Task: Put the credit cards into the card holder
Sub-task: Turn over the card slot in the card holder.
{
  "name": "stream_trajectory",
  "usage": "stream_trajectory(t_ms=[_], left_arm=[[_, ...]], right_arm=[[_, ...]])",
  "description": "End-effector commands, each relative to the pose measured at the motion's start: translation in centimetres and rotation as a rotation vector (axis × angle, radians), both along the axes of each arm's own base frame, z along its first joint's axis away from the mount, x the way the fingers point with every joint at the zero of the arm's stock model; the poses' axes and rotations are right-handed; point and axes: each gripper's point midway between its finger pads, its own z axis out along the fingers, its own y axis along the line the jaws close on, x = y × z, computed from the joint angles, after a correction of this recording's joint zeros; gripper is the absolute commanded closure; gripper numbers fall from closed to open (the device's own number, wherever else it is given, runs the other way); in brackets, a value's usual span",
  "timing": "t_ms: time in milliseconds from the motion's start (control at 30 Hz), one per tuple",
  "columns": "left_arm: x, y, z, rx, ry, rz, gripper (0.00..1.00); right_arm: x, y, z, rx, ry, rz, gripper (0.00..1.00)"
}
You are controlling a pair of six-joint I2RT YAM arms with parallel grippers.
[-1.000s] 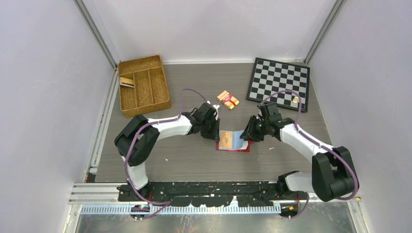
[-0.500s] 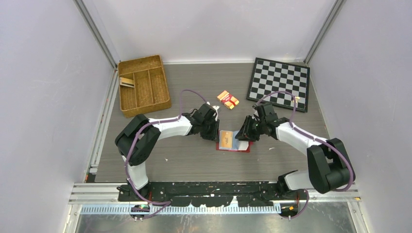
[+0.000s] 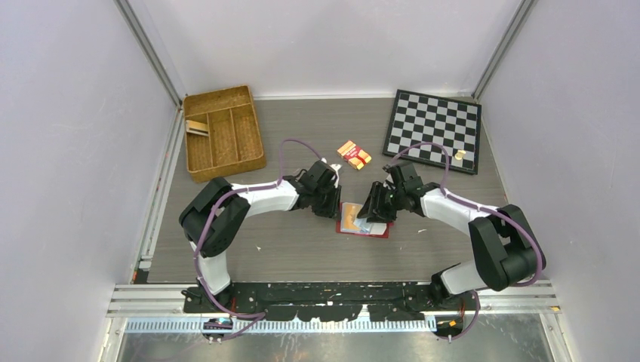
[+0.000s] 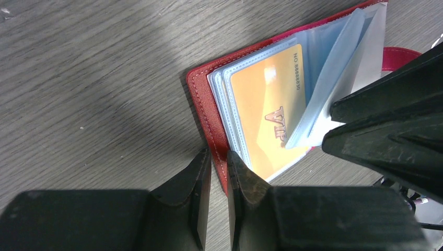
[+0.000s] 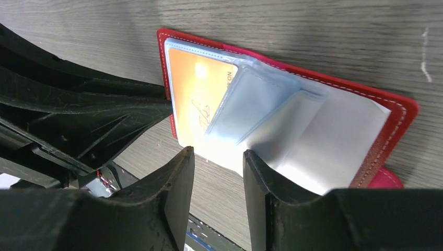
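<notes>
The dark-red card holder [image 3: 363, 231] lies open on the table between both arms. An orange-yellow credit card [image 4: 264, 112] marked VIP sits inside its top clear sleeve, and shows as the credit card [image 5: 194, 99] in the right wrist view too. My left gripper [image 4: 219, 159] is shut on the holder's left cover edge [image 4: 205, 115]. A loose bluish sleeve [image 5: 251, 104] stands curled up over the card. My right gripper [image 5: 218, 157] hovers open at the sleeves' near edge with nothing between its fingers. From above, the right gripper [image 3: 375, 210] covers the holder's right half.
An orange-and-red banded pack [image 3: 354, 154] lies just behind the holder. A brown wicker divided tray [image 3: 217, 92] stands at the back left, with a small item in one compartment. A chessboard [image 3: 434, 130] lies at the back right with a small piece [image 3: 458, 154] on it.
My right gripper has moved left over the holder's right half and its jaws have spread wider. The left gripper has kept its grip on the cover edge.
</notes>
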Motion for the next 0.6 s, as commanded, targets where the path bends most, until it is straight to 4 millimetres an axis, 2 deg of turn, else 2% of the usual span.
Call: stream_trajectory(t_ms=[0,167,233,567], left_arm=[[0.5,-0.3,-0.1,-0.01,-0.014,-0.003,0.81],[0.5,0.1,0.1,-0.01,-0.023,0.005,0.81],[0.7,0.1,0.5,-0.018,-0.037,0.009,0.81],[0.7,0.2,0.5,-0.017,-0.033,0.007,0.81]], right_arm=[[1.4,1.1,1.1,0.014,-0.049,0.008,0.54],[1.5,0.8,1.2,-0.011,-0.061,-0.008,0.52],[1.4,0.1,1.0,-0.045,-0.06,-0.029,0.52],[0.9,-2.8,0.1,-0.188,-0.048,-0.127,0.65]])
